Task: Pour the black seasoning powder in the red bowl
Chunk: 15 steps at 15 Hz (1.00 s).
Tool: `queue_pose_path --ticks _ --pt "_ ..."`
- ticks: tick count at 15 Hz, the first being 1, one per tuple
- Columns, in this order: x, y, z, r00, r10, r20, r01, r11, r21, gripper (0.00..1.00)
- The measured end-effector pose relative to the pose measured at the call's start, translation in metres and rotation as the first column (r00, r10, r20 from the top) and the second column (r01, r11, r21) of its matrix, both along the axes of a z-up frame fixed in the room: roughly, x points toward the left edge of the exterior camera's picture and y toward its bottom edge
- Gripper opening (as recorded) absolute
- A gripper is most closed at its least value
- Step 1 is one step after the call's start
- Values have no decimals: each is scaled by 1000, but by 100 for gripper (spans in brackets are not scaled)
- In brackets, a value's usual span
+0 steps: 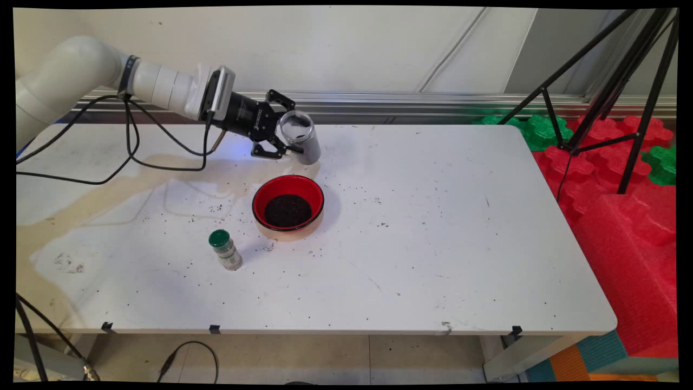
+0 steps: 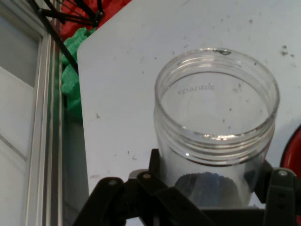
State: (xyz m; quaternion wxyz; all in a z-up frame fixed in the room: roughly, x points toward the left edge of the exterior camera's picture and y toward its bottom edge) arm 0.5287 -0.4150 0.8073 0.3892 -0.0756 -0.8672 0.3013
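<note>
Main view: end effector (image 1: 282, 142) grips one clear jar (image 1: 301, 136); one red bowl (image 1: 288, 203), one green-capped bottle (image 1: 225, 249).

White table (image 1: 433, 216): red bowl (image 1: 288, 187), spice jar (image 1: 226, 250).

Clear lidless jar (image 1: 299, 135), tilted in the gripper (image 1: 283, 142) behind the red bowl (image 1: 287, 202) of dark grains

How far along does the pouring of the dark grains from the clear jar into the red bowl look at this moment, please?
Mostly done, it seems: the red bowl already holds a dark heap. In hand: the gripper grasps the clear jar tilted beyond the bowl's far side, with a small dark remainder inside. Left: that remainder, loose specks on the table, and the green-capped bottle, standing apart.
</note>
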Motion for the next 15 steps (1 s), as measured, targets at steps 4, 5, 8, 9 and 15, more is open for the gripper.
queue_pose_path --ticks 4,5,8,9,15 --pt "3 6 -6 998 -37 51 40 998 -56 0" --pt "3 7 -8 997 -48 65 52 996 -71 0" --pt "6 12 -13 990 -80 112 93 989 -115 0" --pt "7 14 -15 987 -91 129 108 986 -131 0" --pt "8 21 -25 963 -153 221 201 955 -216 0"
